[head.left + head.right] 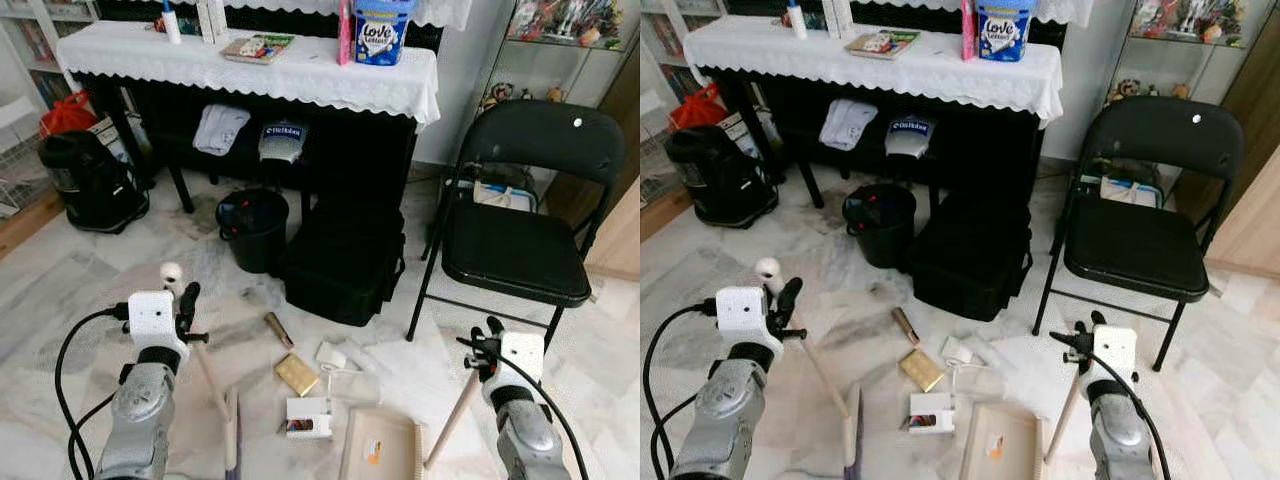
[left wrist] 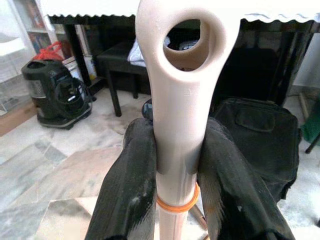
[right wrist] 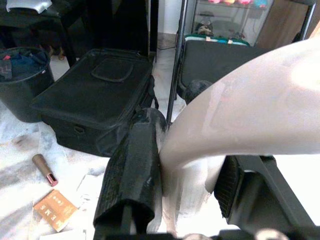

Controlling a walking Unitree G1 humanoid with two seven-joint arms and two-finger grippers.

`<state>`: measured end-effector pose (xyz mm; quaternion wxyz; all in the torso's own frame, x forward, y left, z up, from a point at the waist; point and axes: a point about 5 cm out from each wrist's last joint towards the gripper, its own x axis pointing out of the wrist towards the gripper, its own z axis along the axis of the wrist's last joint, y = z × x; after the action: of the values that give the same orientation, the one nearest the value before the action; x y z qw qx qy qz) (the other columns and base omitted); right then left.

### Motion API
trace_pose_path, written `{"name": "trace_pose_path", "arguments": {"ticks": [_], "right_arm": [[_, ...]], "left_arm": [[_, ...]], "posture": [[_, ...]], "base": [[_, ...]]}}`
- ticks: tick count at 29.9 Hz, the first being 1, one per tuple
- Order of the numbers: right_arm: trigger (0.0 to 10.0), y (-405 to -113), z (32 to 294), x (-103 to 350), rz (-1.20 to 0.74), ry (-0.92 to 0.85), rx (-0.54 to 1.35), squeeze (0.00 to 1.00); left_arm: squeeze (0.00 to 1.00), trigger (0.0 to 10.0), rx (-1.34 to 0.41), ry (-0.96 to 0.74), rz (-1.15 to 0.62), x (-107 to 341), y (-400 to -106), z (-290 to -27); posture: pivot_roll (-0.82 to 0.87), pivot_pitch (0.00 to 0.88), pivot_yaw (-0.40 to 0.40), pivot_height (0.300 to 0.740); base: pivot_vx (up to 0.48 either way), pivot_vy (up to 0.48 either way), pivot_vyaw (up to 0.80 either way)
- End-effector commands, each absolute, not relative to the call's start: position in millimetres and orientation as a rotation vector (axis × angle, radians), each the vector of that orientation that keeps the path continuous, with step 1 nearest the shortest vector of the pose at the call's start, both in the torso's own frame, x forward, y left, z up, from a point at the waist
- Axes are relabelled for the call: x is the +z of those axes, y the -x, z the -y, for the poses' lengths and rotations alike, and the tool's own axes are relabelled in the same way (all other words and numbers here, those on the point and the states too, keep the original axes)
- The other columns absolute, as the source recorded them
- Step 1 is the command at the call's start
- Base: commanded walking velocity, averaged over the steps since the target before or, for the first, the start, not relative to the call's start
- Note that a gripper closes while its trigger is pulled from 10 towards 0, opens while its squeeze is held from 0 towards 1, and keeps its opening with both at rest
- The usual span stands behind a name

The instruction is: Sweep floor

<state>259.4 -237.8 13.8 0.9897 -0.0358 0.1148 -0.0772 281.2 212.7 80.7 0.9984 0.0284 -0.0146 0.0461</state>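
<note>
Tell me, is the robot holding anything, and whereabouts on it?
Left end effector grips the broom handle just below its hanging hole; right end effector grips the dustpan handle at its top.

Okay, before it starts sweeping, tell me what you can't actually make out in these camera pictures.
- Brush end of the cream plastic broom: cut off by the bottom edge of the left eye view.
- Beige plastic dustpan: near part cut off by that same edge.
- Contents of the round black bin: too dark to identify.
- Small white box on the floor: print too small to read.
- Right pincer: the pale dustpan handle covers much of the right wrist view.
</note>
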Motion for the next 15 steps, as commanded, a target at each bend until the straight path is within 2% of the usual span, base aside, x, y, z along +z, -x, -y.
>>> {"name": "trace_pose_path", "arguments": {"ticks": [1,9,15], "right_arm": [[10.0,-264,240,20,-0.200,0.087,-0.153,0.00],[10.0,-271,239,26,-0.184,0.094,-0.128,0.00],[10.0,-273,240,28,-0.176,0.092,-0.131,0.00]], "left_arm": [[0.00,10.0,0.112,-0.067,0.066,86,-285,-217],[0.00,10.0,0.114,0.015,0.041,75,-299,-208],[0.00,10.0,0.052,0.093,-0.017,63,-305,-197]], "posture": [[0.02,0.000,-0.026,0.740],[0.00,0.000,-0.052,0.740],[-0.01,0.000,-0.053,0.740]], "base": [[0.000,0.000,0.00],[0.000,0.000,0.00],[0.000,0.000,0.00]]}}
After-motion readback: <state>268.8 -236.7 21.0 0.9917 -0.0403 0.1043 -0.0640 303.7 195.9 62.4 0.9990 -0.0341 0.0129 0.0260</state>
